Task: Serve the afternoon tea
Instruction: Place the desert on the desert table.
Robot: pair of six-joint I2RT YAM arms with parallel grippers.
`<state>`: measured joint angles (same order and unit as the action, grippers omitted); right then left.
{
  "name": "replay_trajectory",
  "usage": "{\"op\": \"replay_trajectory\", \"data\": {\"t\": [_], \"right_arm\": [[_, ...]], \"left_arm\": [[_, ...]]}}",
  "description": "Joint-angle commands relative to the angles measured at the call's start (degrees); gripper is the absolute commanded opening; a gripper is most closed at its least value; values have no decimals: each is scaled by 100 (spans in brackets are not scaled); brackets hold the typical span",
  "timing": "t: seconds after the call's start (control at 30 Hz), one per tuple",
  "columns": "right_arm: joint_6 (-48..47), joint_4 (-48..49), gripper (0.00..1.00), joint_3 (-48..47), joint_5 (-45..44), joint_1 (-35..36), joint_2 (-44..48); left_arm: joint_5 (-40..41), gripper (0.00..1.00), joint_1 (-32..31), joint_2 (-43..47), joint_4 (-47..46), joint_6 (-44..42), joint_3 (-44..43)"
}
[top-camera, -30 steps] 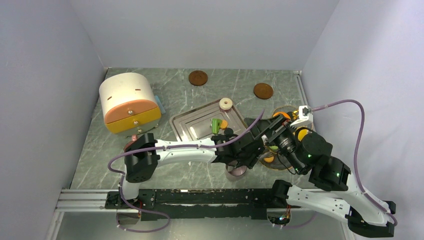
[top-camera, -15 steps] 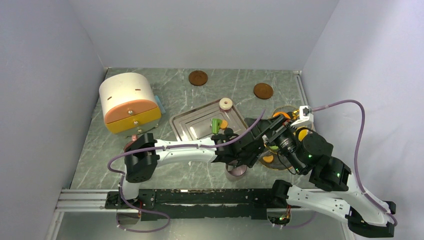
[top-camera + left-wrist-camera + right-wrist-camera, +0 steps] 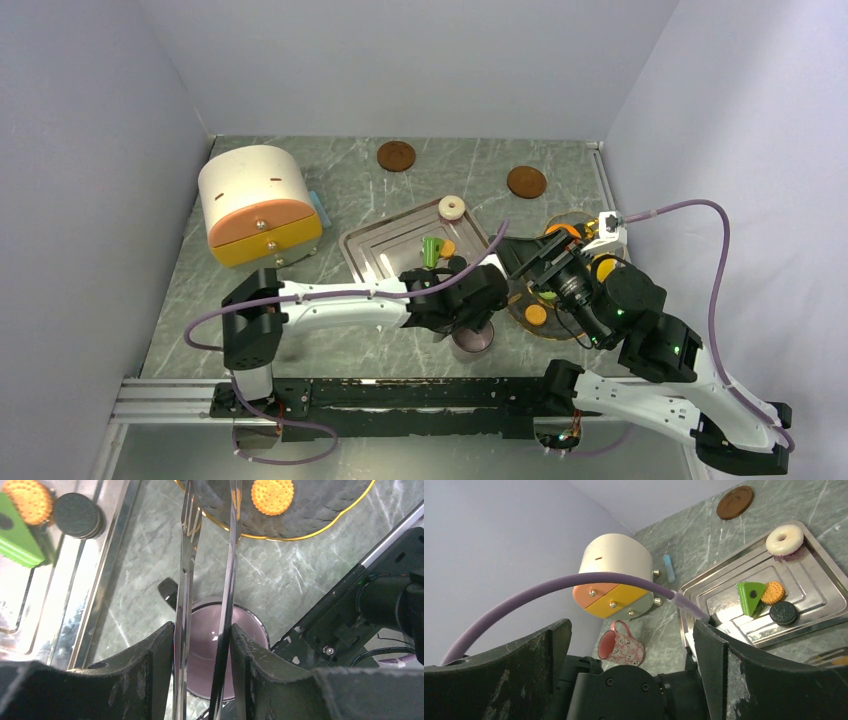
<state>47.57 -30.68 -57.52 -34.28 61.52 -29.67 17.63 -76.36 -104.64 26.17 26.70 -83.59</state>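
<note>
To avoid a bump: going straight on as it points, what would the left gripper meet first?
The tongs in the left gripper lead, their tips over the gold-rimmed plate, near the orange biscuit. Probably the plate first; their height above it is unclear.

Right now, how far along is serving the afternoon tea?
Done: one orange biscuit lies on the gold-rimmed plate. In hand: the left gripper grips metal tongs pointed toward that plate. Remaining: the donut, green wedge, second biscuit and black cookie sit on the steel tray.
</note>
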Motion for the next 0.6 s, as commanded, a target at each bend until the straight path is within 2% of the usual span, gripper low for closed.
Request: {"op": "replay_trajectory", "data": {"t": [0.0, 0.23, 0.43, 0.57], "right_arm": [[-2, 127, 96, -27, -51, 18, -15], [-2, 158, 96, -15, -17, 18, -38], [-30, 120, 96, -48, 19, 18, -91], [-51, 146, 96, -30, 6, 18, -59]], "left_arm": [[510, 47, -55, 405, 211, 135, 144], [1237, 48, -46, 861, 764, 397, 475], [1917, 49, 8, 1390, 1682, 963, 887], [1967, 51, 211, 1869, 1985, 1247, 1455]]}}
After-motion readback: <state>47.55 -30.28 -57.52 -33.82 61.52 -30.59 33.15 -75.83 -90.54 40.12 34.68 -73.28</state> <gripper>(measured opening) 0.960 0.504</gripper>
